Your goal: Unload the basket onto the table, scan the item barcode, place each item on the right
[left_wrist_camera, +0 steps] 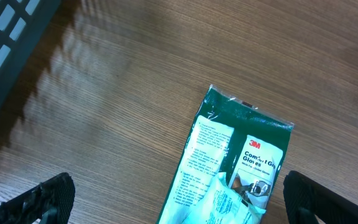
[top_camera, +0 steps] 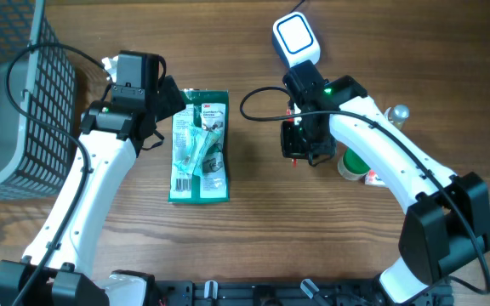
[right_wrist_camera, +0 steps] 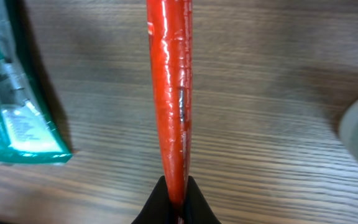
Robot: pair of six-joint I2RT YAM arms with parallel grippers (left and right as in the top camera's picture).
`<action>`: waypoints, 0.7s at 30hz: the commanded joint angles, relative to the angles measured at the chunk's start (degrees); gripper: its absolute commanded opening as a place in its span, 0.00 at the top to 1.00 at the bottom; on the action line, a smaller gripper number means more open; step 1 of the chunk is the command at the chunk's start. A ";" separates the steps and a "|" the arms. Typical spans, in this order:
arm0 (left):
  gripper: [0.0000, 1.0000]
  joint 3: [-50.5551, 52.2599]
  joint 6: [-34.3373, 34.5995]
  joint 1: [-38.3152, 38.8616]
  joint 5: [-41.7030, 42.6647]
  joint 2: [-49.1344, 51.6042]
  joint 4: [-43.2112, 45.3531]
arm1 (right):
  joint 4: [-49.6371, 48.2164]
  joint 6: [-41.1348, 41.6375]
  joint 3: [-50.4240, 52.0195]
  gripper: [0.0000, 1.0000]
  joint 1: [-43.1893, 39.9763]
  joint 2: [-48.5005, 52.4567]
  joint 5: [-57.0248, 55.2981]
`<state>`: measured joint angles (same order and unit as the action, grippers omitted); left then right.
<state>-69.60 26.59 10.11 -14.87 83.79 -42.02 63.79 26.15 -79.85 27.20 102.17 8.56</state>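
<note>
Spread wide, the left claw [left_wrist_camera: 179,206] hangs over the far end of the green packet [top_camera: 200,146], its black fingertips [left_wrist_camera: 42,198] at either side of the wrist view and touching nothing. The right claw [right_wrist_camera: 178,196] is pressed together on a thin red strip [right_wrist_camera: 171,93], which runs straight away from it over bare wood. The wooden surface [top_camera: 253,229] lies open between the two arms and along its near edge. A dark plastic basket [top_camera: 32,102] fills the far left corner, close beside the left arm. The left arm reaches forward from the near left; the right arm curves in from the near right, its wrist well apart from the packet's right edge. The packet lies flat in the middle, its long side running front to back, printed "3M" and "Gloves", with a line between that reads only partly, "Comf… Gr"; the small print on its white panel is too fine to read. A green-topped jar [top_camera: 351,163] stands just beside the right forearm.
</note>
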 commanded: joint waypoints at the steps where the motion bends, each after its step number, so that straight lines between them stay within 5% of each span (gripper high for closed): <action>1: 0.00 0.15 -0.90 -0.26 0.09 0.22 0.15 | 0.33 0.83 0.76 0.95 0.09 0.74 -4.31; 21: 0.00 0.15 -0.90 -0.26 0.11 0.22 0.15 | 1.22 4.02 5.22 0.94 0.11 0.74 -14.75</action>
<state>-69.60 26.59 10.11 -14.87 83.79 -42.02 65.30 29.36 -75.07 27.20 102.17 -3.60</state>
